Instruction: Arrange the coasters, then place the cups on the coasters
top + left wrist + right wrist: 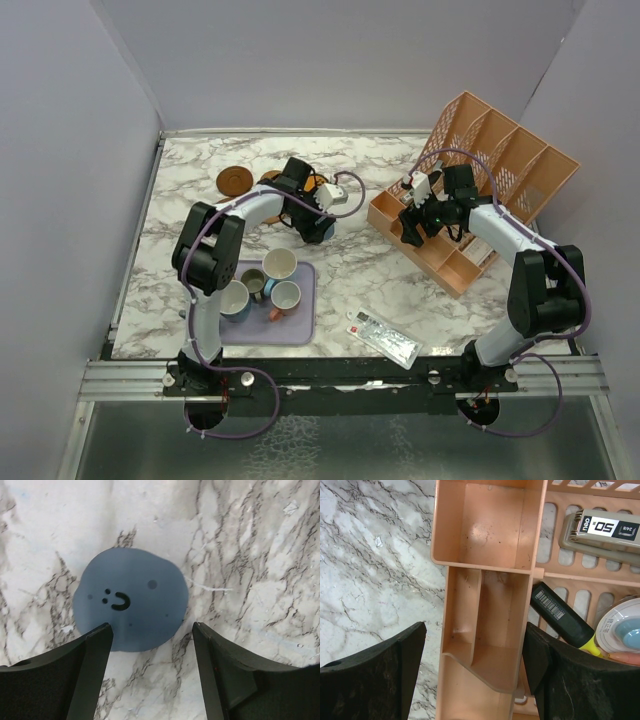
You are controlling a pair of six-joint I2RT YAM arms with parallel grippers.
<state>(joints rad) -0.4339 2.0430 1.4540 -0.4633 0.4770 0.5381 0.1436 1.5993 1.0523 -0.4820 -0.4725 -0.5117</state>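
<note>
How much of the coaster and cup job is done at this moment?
Early. Done: the blue coaster lies flat on the table, a brown coaster further back. In hand: the left gripper hangs open over the blue one, holding nothing. Left: the cups sit in the tray, none on a coaster.

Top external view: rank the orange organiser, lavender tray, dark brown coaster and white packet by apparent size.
1. orange organiser
2. lavender tray
3. white packet and dark brown coaster: not ranked. The packet is longer but narrow, and it lies nearer the camera.
</note>
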